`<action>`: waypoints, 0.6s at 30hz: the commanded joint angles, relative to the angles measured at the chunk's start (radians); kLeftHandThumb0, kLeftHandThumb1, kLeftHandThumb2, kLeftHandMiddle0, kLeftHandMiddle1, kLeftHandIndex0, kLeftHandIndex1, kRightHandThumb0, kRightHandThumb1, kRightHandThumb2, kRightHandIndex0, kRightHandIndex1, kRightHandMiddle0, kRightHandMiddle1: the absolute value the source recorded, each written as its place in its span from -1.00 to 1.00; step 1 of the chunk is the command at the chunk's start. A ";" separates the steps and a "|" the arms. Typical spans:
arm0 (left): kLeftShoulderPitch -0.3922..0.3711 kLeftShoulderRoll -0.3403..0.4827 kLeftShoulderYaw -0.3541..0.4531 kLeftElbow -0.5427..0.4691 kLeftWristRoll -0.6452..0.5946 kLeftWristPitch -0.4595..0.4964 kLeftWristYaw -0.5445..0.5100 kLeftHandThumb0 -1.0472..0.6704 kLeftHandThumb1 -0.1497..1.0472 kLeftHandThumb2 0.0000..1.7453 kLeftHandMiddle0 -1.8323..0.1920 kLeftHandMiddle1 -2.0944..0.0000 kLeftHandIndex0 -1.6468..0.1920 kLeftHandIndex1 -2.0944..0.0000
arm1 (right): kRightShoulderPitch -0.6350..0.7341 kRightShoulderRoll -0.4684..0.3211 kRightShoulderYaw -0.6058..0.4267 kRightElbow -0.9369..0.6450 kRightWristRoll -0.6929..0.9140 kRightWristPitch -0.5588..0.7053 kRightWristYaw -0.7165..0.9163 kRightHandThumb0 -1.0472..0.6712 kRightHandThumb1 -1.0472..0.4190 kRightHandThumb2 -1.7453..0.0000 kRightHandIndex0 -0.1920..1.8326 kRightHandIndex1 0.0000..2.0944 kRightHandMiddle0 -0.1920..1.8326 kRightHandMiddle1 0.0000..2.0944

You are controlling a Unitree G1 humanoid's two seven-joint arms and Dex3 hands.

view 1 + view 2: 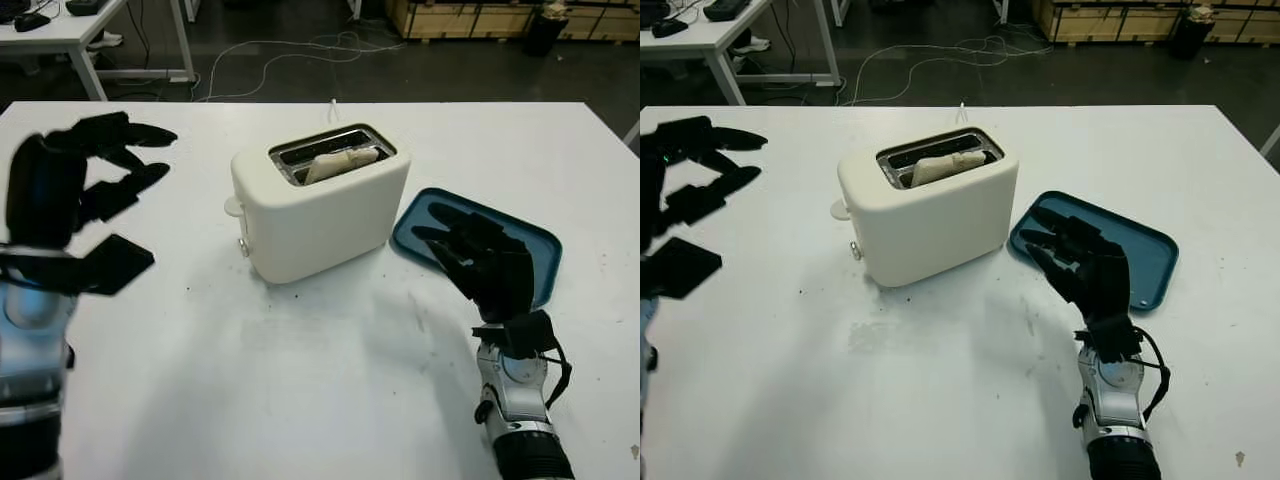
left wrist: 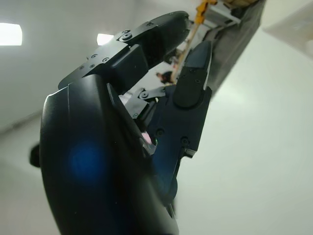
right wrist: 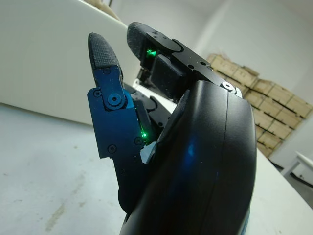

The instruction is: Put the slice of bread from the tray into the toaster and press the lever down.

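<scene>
A: Where is the bread slice [image 1: 340,163] placed?

B: In the near slot of the white toaster [image 1: 320,215], lying tilted along the slot, top edge poking out. The far slot is seen empty. The blue tray [image 1: 530,250] holds nothing.

A: Lever [image 1: 233,206]?

B: Seen on the toaster's left end face as a small white tab, apparently not yet pressed. That is judged the remaining step.

A: Which hand is nearer to it?

B: The left hand [image 1: 85,200]. It is held raised over the tabletop [image 1: 300,380], left of the toaster, released, nothing grasped. The lever lies to its right and lower, facing that hand. The toaster's long axis runs left-right, slightly angled away on the right.

A: Right hand [image 1: 485,262]?

B: Positioned over the tray's near edge, right of the toaster, released, nothing held. The toaster body stands between it and the lever.
</scene>
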 commanded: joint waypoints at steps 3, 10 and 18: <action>-0.083 0.091 -0.042 0.101 -0.002 -0.082 -0.082 -0.11 0.54 -1.00 -0.27 0.11 -0.53 0.78 | -0.006 0.014 0.000 -0.013 0.008 0.007 0.016 -0.30 -0.83 0.99 0.22 -0.82 0.16 -0.99; -0.210 0.218 -0.174 0.252 0.042 -0.190 -0.262 -0.19 0.63 -0.99 -0.30 0.23 -0.55 0.88 | -0.018 0.019 -0.002 -0.011 0.008 0.019 0.030 -0.31 -0.82 0.99 0.24 -0.84 0.17 -0.99; -0.328 0.243 -0.286 0.340 0.126 -0.278 -0.325 -0.23 0.55 -1.00 -0.49 0.40 -0.66 0.94 | -0.018 0.020 -0.009 -0.019 0.010 0.028 0.037 -0.31 -0.82 1.00 0.25 -0.86 0.18 -0.99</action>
